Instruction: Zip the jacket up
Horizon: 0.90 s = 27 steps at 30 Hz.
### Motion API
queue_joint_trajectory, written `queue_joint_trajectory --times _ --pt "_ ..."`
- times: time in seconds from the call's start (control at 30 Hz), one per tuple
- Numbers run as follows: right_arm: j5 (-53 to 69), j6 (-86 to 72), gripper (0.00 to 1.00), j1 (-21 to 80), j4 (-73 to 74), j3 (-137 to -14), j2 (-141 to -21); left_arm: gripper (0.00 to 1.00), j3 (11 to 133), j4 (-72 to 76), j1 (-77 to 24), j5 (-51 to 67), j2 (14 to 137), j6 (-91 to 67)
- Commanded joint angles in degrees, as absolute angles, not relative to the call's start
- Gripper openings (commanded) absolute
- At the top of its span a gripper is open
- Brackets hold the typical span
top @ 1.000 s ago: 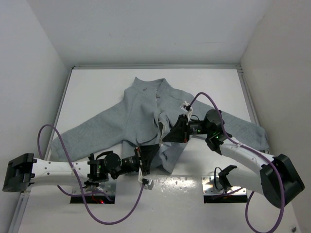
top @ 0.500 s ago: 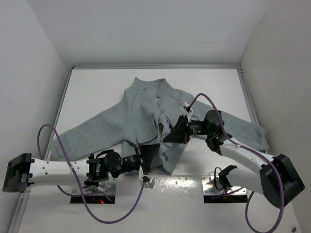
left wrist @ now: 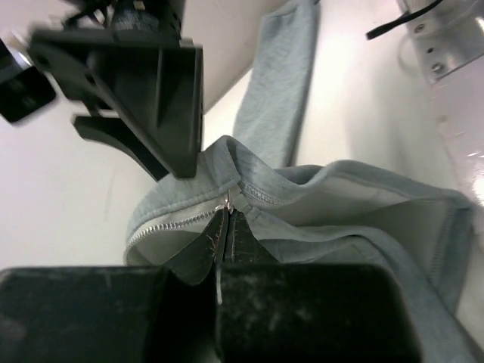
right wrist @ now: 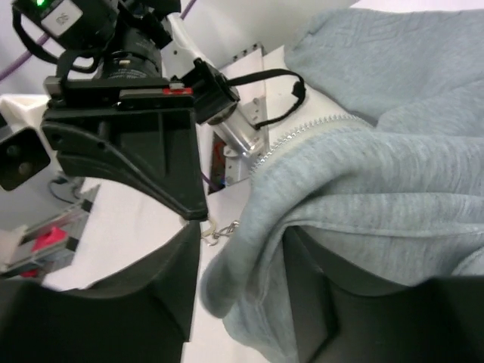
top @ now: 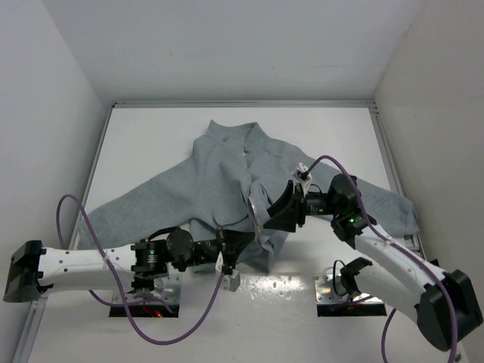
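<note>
The light grey fleece jacket (top: pixel 219 174) lies spread on the white table (top: pixel 151 128), collar at the far side and sleeves out to both sides. Its lower front is bunched up between my two grippers. My left gripper (top: pixel 239 240) is shut on the small metal zipper pull (left wrist: pixel 228 201) at the end of the pale zipper teeth (left wrist: pixel 174 225). My right gripper (top: pixel 266 218) is open around a thick fold of the jacket's front edge (right wrist: pixel 249 265), right beside the left gripper. The zipper's teeth (right wrist: pixel 291 138) run along that fold.
Purple cables (top: pixel 76 219) loop from both arms over the near part of the table. Metal mounting plates (top: pixel 333 289) sit at the near edge. White walls close in the table on the left, right and far sides.
My right gripper has drawn a little toward the near edge with the jacket's front edge. My left gripper has shifted right to meet it. The lower front has bunched more.
</note>
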<state>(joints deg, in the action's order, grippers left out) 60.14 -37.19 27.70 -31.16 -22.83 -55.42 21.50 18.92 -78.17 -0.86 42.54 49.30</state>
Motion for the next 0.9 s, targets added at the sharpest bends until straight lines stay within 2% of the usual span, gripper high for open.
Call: queue_joint_trajectory --times 0.0,0.23,0.3,0.33,0.47,0.57,0.67,0.8,0.87 --pt "58.9 -27.5 0.49 27.2 -21.7 -23.4 -49.1 0.00 24.1 17.8 -76.4 5.2 43.5 43.2" --pt "47.7 -18.2 0.54 26.7 -0.2 -22.9 -37.7 0.00 27.7 19.2 -72.3 10.9 50.4 38.9" --pt "43.1 -15.9 0.54 26.9 5.2 -23.3 -36.0 0.00 29.3 20.0 -70.3 12.7 53.4 37.1" --pt "38.1 -15.4 0.52 26.7 9.6 -23.5 -33.2 0.00 30.1 20.0 -69.6 13.3 54.5 35.3" --pt "30.9 -10.5 0.47 26.9 18.9 -25.9 -28.0 0.00 32.6 22.1 -65.9 17.0 59.1 32.1" --pt "28.7 -7.6 0.47 26.6 24.2 -27.8 -24.0 0.00 34.7 23.4 -63.6 19.2 61.9 31.0" --pt "23.4 -7.2 0.51 26.6 28.1 -28.5 -21.4 0.00 35.5 23.4 -62.2 20.7 64.3 30.5" --pt "24.5 -8.3 0.51 26.5 31.5 -31.0 -19.5 0.00 37.7 23.5 -61.1 23.0 67.0 29.2" --pt "30.3 -11.8 0.44 25.1 30.9 -32.4 -19.2 0.00 38.4 23.5 -60.6 23.6 67.6 28.6"
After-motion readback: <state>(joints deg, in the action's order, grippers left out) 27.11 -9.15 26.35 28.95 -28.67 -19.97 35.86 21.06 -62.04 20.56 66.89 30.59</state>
